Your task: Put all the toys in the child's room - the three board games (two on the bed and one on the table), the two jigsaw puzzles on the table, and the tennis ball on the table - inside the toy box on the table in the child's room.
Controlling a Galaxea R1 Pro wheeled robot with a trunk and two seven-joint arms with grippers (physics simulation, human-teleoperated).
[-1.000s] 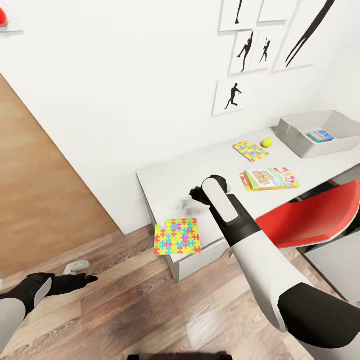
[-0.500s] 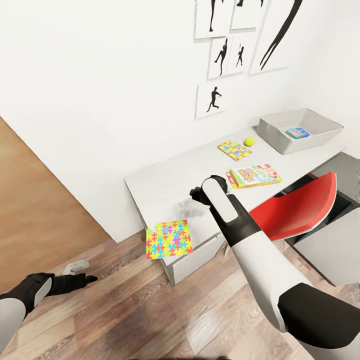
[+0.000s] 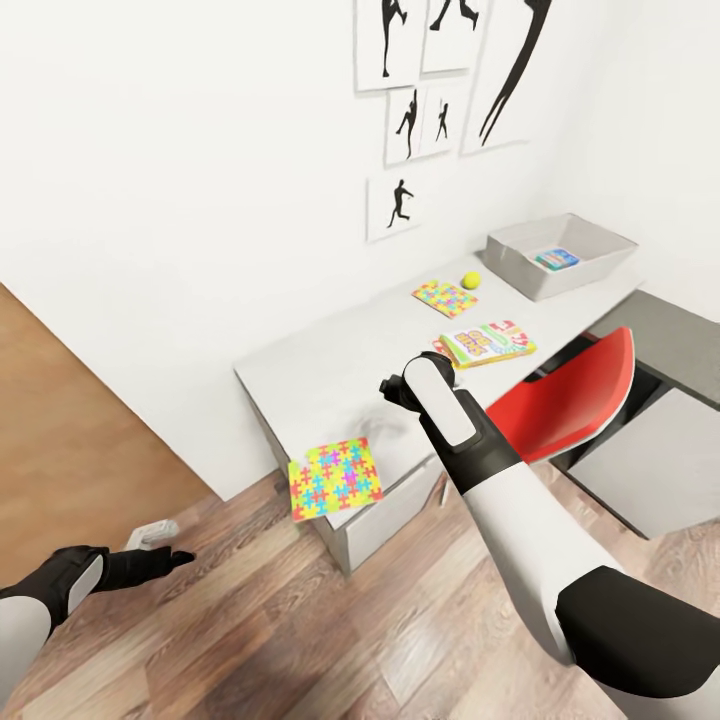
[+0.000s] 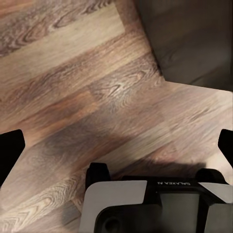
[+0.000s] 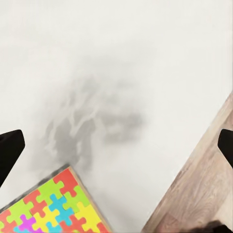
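On the grey table [image 3: 320, 375] the larger jigsaw puzzle [image 3: 335, 478] [image 5: 51, 208] overhangs the near corner. Further along lie the smaller puzzle [image 3: 445, 297], the tennis ball [image 3: 470, 280] and the SKIP-BO board game [image 3: 487, 343]. The toy box [image 3: 520, 250] stands at the table's far end with a blue game box [image 3: 557, 259] inside. My right gripper [image 3: 393, 390] [image 5: 116, 150] hovers open over bare tabletop just beyond the large puzzle. My left gripper [image 3: 150, 560] [image 4: 116, 145] is open, low over the wood floor. The bed is out of view.
A red chair [image 3: 570, 400] is pushed under the table beside my right arm. A lower dark grey cabinet [image 3: 680, 350] stands at the right. A white drawer unit [image 3: 385, 515] sits under the table's near end. The small white object [image 3: 152, 533] at the lower left is part of my left gripper.
The camera has moved, so the table and wall pictures sit further left and smaller in the picture. Both arms hold the same pose, and the toys lie where they were.
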